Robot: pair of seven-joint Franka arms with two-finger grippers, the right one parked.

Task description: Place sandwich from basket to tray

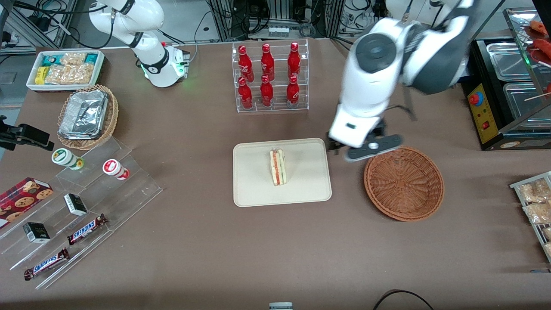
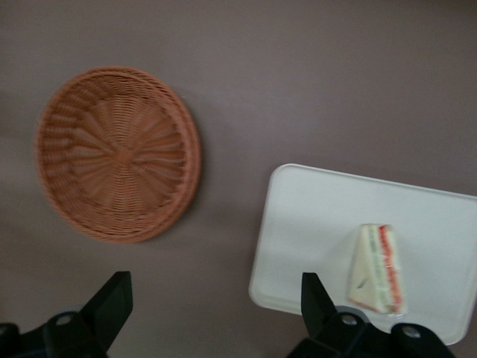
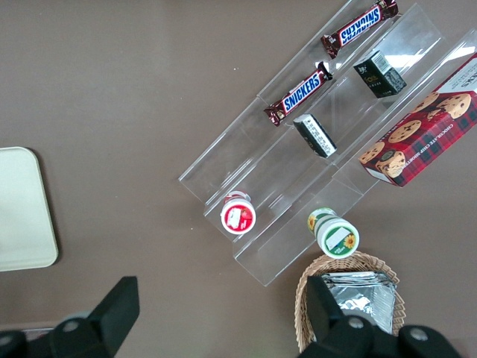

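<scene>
The sandwich (image 1: 278, 167), a pale wedge with a red-orange filling edge, lies on the cream tray (image 1: 254, 176) at the middle of the table. The round reddish-brown wicker basket (image 1: 403, 184) stands beside the tray, toward the working arm's end, and is empty. My left gripper (image 1: 360, 148) hangs above the table over the gap between tray and basket, a little farther from the front camera than both. The left wrist view shows the basket (image 2: 118, 154), the tray (image 2: 313, 224), the sandwich (image 2: 378, 268) and the gripper (image 2: 215, 313), which is open and holds nothing.
A clear rack of red bottles (image 1: 269, 77) stands farther back than the tray. A stepped acrylic shelf (image 1: 73, 202) with snacks, a tan wicker basket of foil trays (image 1: 88, 116) and a white bin (image 1: 64, 69) lie toward the parked arm's end. A food warmer (image 1: 508, 86) stands at the working arm's end.
</scene>
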